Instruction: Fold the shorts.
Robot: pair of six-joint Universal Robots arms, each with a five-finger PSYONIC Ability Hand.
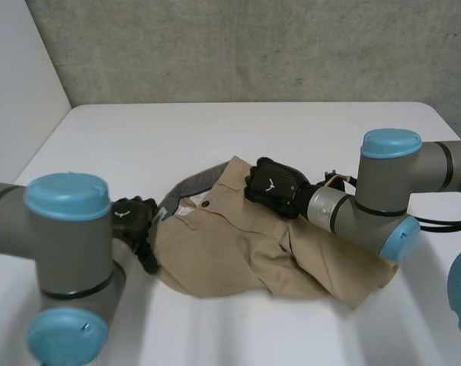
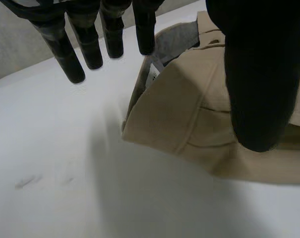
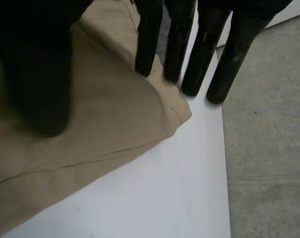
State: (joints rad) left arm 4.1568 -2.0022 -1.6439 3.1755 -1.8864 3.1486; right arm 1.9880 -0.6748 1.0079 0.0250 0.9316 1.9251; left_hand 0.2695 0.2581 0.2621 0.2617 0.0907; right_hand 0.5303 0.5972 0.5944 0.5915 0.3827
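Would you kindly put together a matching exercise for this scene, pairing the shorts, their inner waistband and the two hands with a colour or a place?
Things:
1. shorts
2. inner waistband
3. left hand
4. right hand

Descriptions:
a. grey
b. on the shorts' far edge, straight fingers at a corner of the cloth
c. tan, rumpled on the white table
d. beside the waistband end, straight fingers over bare table

Pairs: 1-c; 2-a; 3-d; 4-b
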